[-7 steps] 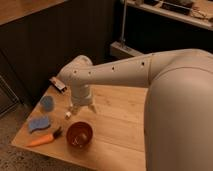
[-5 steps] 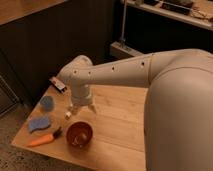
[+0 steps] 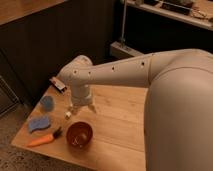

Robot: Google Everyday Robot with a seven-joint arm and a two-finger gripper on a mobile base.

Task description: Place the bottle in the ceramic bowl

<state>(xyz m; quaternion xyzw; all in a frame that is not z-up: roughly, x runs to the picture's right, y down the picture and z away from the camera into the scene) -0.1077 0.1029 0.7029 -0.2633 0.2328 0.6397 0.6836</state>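
Evidently poised for a grasp, the tool (image 3: 82, 108) hangs fingers apart well above the bottle's height, with the ceramic bowl (image 3: 79, 135) near on the worktop (image 3: 117, 127).

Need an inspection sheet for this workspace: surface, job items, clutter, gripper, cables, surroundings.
Surface: wooden table, with the objects grouped at one end.
Job's things: the bottle sits on the table, outside the ceramic bowl. The bowl stands near the table's front edge.
Clutter: blue cup, blue sponge, orange carrot, dark packet at the far edge.
Grippers: the gripper points down over the table just behind the bowl, fingers open, holding nothing. The bottle is well below it.
Cables: some on the shelf in the background.
Surroundings: dark wall panel behind, shelf unit in the background, speckled floor.
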